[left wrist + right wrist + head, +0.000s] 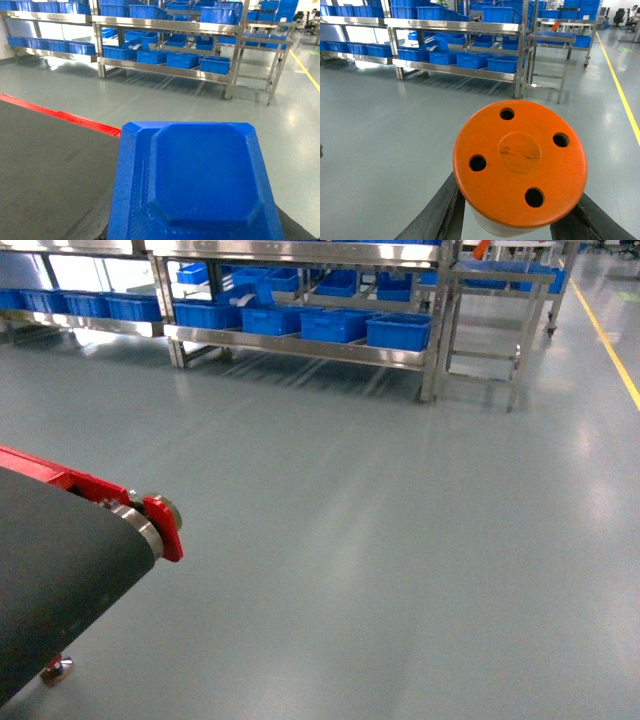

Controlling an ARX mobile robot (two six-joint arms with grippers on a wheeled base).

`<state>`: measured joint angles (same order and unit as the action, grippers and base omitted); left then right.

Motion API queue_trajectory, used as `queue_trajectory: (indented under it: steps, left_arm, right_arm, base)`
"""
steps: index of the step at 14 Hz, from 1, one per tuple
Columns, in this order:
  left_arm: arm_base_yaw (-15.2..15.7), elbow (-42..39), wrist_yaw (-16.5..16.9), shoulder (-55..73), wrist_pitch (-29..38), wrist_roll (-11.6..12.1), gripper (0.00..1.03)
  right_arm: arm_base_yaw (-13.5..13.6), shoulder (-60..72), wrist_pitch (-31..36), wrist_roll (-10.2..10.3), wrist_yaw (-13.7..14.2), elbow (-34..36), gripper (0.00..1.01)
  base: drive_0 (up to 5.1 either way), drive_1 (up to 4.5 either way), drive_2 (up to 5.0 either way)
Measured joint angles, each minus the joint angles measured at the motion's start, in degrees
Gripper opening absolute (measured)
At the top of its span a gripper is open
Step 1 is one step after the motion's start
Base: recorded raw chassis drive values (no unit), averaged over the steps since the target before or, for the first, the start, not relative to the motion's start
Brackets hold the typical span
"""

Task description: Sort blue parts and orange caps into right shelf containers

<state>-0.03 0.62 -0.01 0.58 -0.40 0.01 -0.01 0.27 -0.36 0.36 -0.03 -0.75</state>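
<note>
A blue part (200, 175) with a raised octagonal face fills the left wrist view. My left gripper (200, 236) is shut on it, its fingers almost wholly hidden beneath the part. In the right wrist view an orange cap (520, 160), round with several holes and set on a white body, sits between two black fingers (442, 210). My right gripper (517, 212) is shut on the cap. The right shelf containers (398, 330), bright blue crates, stand in a row on the low steel shelf far ahead (215, 65) (505, 63). Neither gripper shows in the head view.
A dark conveyor belt (60, 560) with a red frame (160, 525) stands at the lower left and also runs under the blue part (50, 165). Grey floor stretches to the steel racks (300, 345). A small steel stand (500, 300) and a yellow floor line (610, 340) lie at the right.
</note>
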Motion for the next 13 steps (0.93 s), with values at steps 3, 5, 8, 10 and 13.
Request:
queue_trajectory:
  steps: [3, 5, 8, 10, 13]
  left_arm:
    - [0.0, 0.0, -0.02, 0.0, 0.0, 0.0, 0.43]
    - [0.0, 0.0, 0.0, 0.0, 0.0, 0.0, 0.43]
    - [0.0, 0.0, -0.02, 0.0, 0.0, 0.02, 0.43]
    - [0.0, 0.0, -0.02, 0.0, 0.0, 0.0, 0.43]
    - [0.0, 0.0, -0.02, 0.0, 0.0, 0.0, 0.43]
  right_arm:
    - [0.0, 0.0, 0.0, 0.0, 0.0, 0.0, 0.41]
    - [0.0, 0.0, 0.0, 0.0, 0.0, 0.0, 0.41]
    - [0.0, 0.02, 0.0, 0.0, 0.0, 0.0, 0.41]
    - [0.0, 0.0, 0.0, 0.0, 0.0, 0.0, 0.41]
    - [0.0, 0.0, 0.0, 0.0, 0.0, 0.0, 0.41]
  base:
    - [-1.7, -1.7, -1.7]
    - [-1.5, -1.49, -1.5]
    - [-1.7, -1.71, -1.7]
    - [-1.6, -1.56, -1.6]
    - [-1.6, -1.65, -1.6]
